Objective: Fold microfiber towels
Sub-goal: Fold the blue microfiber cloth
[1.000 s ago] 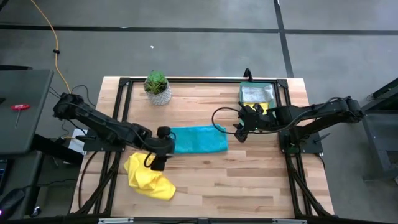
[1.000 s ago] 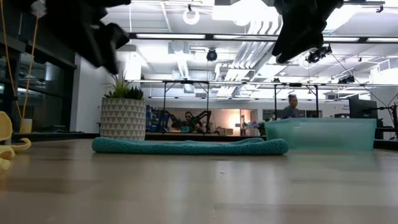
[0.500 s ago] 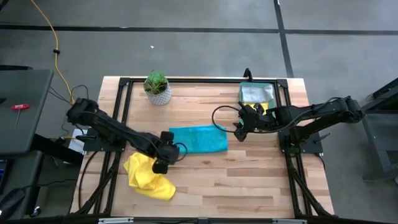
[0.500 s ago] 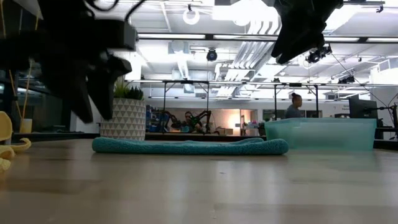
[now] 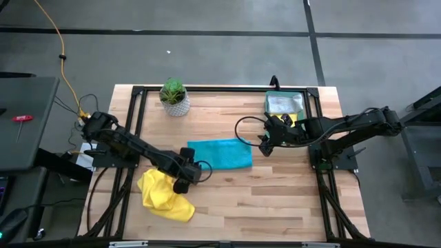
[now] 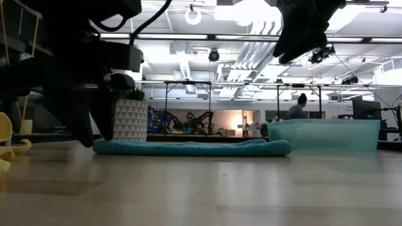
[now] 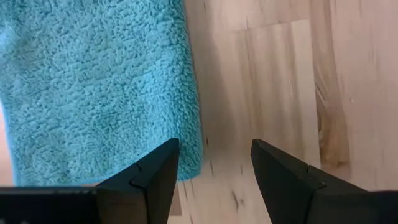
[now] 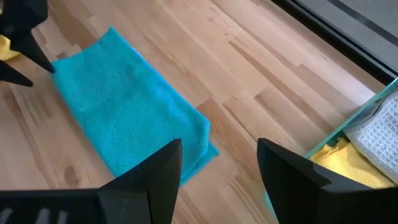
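A teal towel [image 5: 219, 153], folded into a flat strip, lies mid-table; it also shows in the low view [image 6: 188, 148]. My left gripper [image 5: 187, 178] hangs open just over the table at the towel's near left corner [image 7: 189, 163], one finger over the cloth edge and one over bare wood [image 7: 214, 152]. A crumpled yellow towel [image 5: 164, 195] lies near it on the table's near left. My right gripper [image 5: 267, 142] waits open, high above the towel's right end [image 8: 219, 152].
At the far right stands a translucent green tray [image 5: 303, 96] holding a grey-white towel [image 8: 380, 124] and a yellow towel [image 8: 339, 158]. A potted plant [image 5: 174, 96] stands at the far left. Bare wood stretches along the near right.
My left gripper has come down toward the table and a little to the right, tipping steeper, and now stands at the teal towel's near left corner. Its fingers have stayed open. The towels have not moved.
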Controlling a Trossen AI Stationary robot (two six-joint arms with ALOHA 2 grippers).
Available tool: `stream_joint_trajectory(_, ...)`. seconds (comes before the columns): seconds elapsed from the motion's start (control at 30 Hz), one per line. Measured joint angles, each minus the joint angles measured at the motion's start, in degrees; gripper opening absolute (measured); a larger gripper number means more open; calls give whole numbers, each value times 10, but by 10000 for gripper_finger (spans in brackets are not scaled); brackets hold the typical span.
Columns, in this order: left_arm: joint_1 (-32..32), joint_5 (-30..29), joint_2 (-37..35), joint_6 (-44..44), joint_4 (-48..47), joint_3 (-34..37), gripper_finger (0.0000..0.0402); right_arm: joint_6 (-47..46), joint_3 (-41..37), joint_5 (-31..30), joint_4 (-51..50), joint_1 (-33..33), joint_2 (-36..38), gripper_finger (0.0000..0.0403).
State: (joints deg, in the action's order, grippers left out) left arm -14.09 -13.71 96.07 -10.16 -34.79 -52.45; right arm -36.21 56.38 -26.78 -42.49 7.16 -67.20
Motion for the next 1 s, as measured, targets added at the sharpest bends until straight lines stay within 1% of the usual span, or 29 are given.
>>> stream_joint_trajectory(0.13,9,4,13,7,-1,1,191,0,0,-6,12,0,0,201)
stream_joint_trajectory(0.2,14,16,19,3,4,1,191,0,0,-6,21,0,0,201)
stream_joint_trajectory(0.27,15,27,24,2,4,0,191,0,0,9,32,0,0,201)
stream_joint_trajectory(0.37,17,28,28,3,5,-1,191,11,-13,65,82,0,0,201)
stream_joint_trajectory(0.5,17,28,29,3,7,-1,191,54,-49,170,156,0,-7,201)
stream_joint_trajectory(0.57,17,28,29,3,8,0,191,80,-66,196,168,0,-18,201)
stream_joint_trajectory(0.67,17,28,29,3,11,0,191,135,-78,225,190,0,-48,201)
stream_joint_trajectory(0.77,17,26,29,3,12,0,191,193,-78,253,214,0,-94,201)
stream_joint_trajectory(0.87,16,16,30,4,12,0,191,235,-78,257,237,0,-148,201)
stream_joint_trajectory(1.0,16,15,30,4,13,0,191,287,-78,255,240,0,-211,201)
